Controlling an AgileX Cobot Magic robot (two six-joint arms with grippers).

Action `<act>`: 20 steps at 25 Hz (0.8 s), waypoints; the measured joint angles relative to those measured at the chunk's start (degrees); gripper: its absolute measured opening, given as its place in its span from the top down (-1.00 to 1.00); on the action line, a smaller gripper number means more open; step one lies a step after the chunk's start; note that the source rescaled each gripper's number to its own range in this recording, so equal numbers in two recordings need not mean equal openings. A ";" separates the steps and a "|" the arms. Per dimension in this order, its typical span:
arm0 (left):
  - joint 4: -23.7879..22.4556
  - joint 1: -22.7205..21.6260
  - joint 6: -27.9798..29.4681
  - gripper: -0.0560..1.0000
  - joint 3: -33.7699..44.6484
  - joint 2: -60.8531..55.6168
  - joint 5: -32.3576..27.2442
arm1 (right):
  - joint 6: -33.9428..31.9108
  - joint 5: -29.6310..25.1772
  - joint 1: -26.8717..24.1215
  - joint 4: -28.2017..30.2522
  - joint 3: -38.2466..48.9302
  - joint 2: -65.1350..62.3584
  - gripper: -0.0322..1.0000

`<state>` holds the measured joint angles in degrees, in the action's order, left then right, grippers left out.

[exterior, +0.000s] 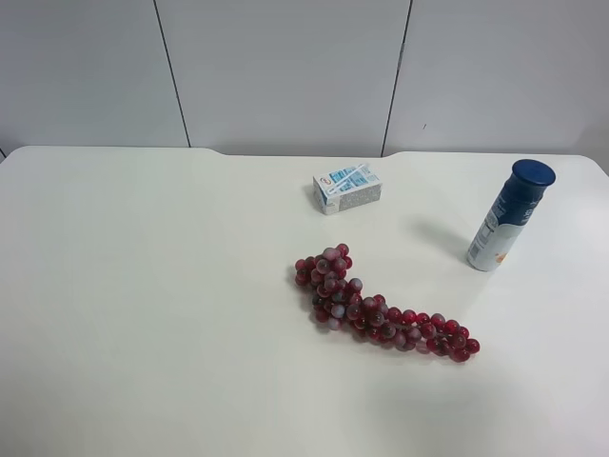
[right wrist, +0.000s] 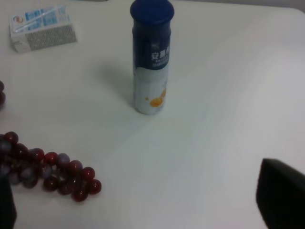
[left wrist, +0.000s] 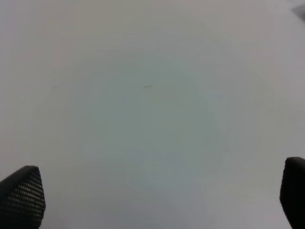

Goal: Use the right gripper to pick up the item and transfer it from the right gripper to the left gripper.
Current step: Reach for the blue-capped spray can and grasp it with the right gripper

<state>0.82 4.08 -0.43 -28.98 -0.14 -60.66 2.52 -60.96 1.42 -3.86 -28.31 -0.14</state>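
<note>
The item, a bottle [exterior: 507,215] with a dark blue cap, blue-and-white label and whitish base, stands upright at the exterior high view's right. It also shows in the right wrist view [right wrist: 151,58], upright, well ahead of the right gripper [right wrist: 143,210]. That gripper is open and empty; its black fingertips [right wrist: 281,195] show only at the frame corners. The left gripper [left wrist: 157,195] is open and empty over bare white table, with one textured fingertip [left wrist: 21,195] at each lower corner. Neither arm shows in the exterior high view.
A red grape bunch [exterior: 381,307] lies mid-table, and shows in the right wrist view [right wrist: 45,169]. A small blue-white carton [exterior: 346,188] lies behind it, also in the right wrist view [right wrist: 43,28]. The white table [exterior: 143,286] ends at a grey panelled wall [exterior: 285,67].
</note>
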 joint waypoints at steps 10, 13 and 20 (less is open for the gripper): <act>0.05 0.00 0.00 -1.00 0.00 0.00 0.00 | 0.00 0.00 0.00 0.00 0.00 0.00 -1.00; 0.05 0.00 0.00 -1.00 0.00 0.00 0.00 | 0.00 0.00 0.00 0.00 0.00 0.00 -1.00; 0.05 0.00 0.00 -1.00 0.00 0.00 0.00 | 0.00 0.00 0.00 0.00 0.00 0.00 -1.00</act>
<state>0.87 4.08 -0.43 -28.98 -0.14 -60.66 2.52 -60.96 1.42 -3.86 -28.31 -0.14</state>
